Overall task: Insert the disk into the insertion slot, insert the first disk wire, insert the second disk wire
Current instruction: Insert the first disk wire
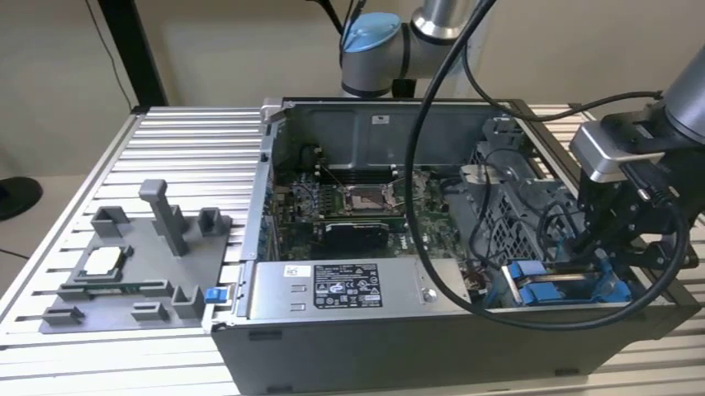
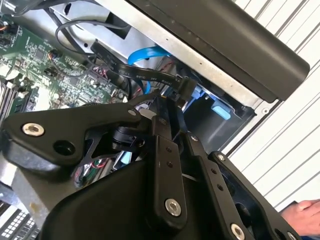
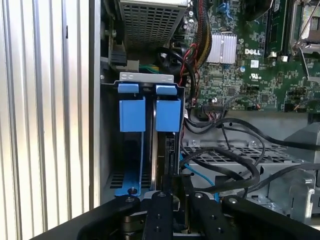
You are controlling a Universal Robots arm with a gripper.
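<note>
Second wrist view puts your tool (image 2: 161, 99) with its fingers drawn narrow, tips almost together and up against the black connector (image 2: 183, 88) on the end of a flat black cable (image 2: 132, 69). You cannot tell whether the connector is pinched or only touched. A blue wire (image 2: 146, 54) loops just beyond it.

In the first wrist view the disk (image 3: 167, 142) sits down in the insertion slot (image 3: 146, 77), standing on its thin edge. Its blue carrier tab (image 3: 168, 114) is beside the matching tab of the neighbouring bay.

In the exterior view the slot lies at about 4 o'clock from the processor socket (image 1: 364, 198), in the corner of the open computer case (image 1: 441, 338) on the counter (image 1: 187, 140). There the disk's long axis runs roughly 9 to 3, with the tabs toward 9 and the plug end toward 3, where your tool hangs.

The step in hand looks like the first wire.
- Keep the connector square to the disk's plug end.
- Press along that 9-to-3 axis toward 9, not down into the bay.
- Go gently, since a skewed plug will likely bind.
- Mind the loose black cables (image 3: 225, 165) draped over the perforated cage close by, which could snag.
</note>
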